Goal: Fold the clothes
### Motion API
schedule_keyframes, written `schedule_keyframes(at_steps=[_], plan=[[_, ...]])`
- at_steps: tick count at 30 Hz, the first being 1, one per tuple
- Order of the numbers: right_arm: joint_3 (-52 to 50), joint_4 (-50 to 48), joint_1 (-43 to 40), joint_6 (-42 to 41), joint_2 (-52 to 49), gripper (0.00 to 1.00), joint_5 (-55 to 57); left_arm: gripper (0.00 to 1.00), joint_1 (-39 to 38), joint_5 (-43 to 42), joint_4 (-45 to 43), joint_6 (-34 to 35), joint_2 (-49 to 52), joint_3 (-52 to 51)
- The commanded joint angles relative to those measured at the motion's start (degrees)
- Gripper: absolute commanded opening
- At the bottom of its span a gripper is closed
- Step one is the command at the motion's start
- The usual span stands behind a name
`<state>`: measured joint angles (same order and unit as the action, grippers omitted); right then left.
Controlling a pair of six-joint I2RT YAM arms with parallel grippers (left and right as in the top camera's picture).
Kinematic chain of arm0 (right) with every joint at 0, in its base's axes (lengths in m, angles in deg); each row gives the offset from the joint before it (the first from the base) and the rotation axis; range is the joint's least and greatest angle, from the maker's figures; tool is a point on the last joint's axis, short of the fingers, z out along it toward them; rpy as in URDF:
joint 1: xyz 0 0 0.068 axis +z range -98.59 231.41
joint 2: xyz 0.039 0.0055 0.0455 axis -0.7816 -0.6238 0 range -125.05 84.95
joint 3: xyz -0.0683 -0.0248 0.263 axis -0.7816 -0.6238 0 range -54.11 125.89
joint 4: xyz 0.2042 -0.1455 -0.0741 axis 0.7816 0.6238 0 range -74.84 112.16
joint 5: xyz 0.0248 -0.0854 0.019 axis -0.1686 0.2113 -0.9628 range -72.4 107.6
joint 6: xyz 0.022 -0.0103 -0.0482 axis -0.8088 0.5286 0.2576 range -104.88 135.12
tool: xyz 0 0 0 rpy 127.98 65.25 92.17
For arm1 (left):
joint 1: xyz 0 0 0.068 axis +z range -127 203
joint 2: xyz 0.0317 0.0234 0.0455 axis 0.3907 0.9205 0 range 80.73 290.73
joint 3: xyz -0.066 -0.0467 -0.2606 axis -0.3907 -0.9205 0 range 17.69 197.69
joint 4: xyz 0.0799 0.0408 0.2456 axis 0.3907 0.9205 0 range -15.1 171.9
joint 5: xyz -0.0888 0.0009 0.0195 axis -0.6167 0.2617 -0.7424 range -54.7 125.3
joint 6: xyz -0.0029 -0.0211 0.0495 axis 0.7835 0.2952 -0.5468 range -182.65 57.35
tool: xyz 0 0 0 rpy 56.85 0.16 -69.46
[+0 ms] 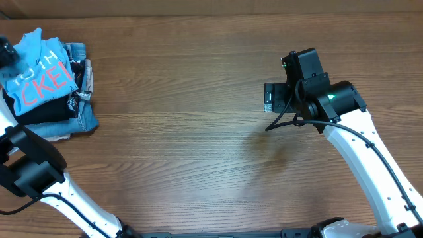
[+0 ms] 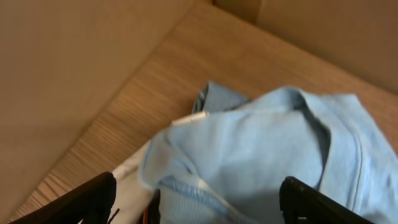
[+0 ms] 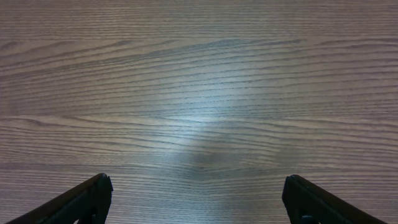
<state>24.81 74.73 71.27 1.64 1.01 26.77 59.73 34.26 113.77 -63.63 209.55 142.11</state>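
Observation:
The light sky-blue T-shirt [image 1: 38,71] with coral-pink and white lettering lies crumpled on top of a pile at the table's far left. My left gripper [image 1: 5,51] is at the pile's far left edge, over the shirt. In the left wrist view its fingers [image 2: 198,200] are spread wide open with the blue shirt [image 2: 267,143] lying between and below them; nothing is gripped. My right gripper [image 1: 271,98] is open and empty over bare table right of centre, far from the shirt. Its fingers [image 3: 198,200] show only wood between them.
Under the shirt lie a folded black garment [image 1: 46,111] and a folded denim-blue garment [image 1: 84,118]. A white cloth edge [image 2: 127,171] shows beside the shirt. A tan wall [image 2: 68,56] stands close behind the pile. The wooden table [image 1: 185,132] spans the view.

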Motion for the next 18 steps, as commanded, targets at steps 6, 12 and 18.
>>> schedule_keyframes(at_steps=[6,12,18], plan=[[0.98,-0.42,-0.39,-0.22,1.16,0.92,-0.24,0.87,-0.44,0.50,3.80,1.46,-0.76,2.01],[0.98,-0.57,-0.39,-0.24,1.16,0.92,-0.24,0.84,-0.44,-4.15,11.21,-4.00,-2.54,2.80],[0.98,-0.33,-0.39,-0.24,1.16,0.92,-0.26,0.73,-0.70,-10.71,9.94,-4.94,-2.19,2.38]])
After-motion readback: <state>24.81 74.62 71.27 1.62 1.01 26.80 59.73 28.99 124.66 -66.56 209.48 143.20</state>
